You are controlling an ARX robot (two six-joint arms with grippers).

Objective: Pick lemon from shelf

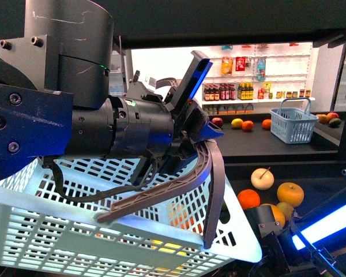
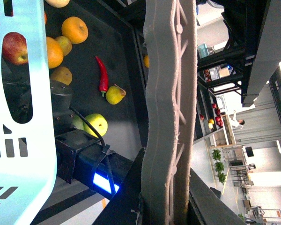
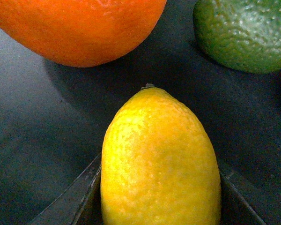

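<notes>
The yellow lemon (image 3: 159,159) fills the lower middle of the right wrist view, lying on the black shelf (image 3: 33,122). My right gripper (image 3: 159,204) is shut on it, one dark finger along each side. In the front view the right arm (image 1: 288,245), with a blue light, reaches low onto the shelf tier (image 1: 326,179) among fruit; the lemon is hidden there. My left gripper (image 1: 199,127) is shut on the grey basket handle (image 1: 214,179) and holds the white basket (image 1: 92,231) tilted. In the left wrist view the handle (image 2: 166,93) runs between the left gripper (image 2: 166,192) jaws.
An orange (image 3: 79,28) and a bumpy green fruit (image 3: 246,35) lie just beyond the lemon. Oranges and apples (image 1: 248,199) crowd the tier beside the right arm, and a red chilli (image 2: 103,75) lies further along. A blue basket (image 1: 293,121) stands on a far tier.
</notes>
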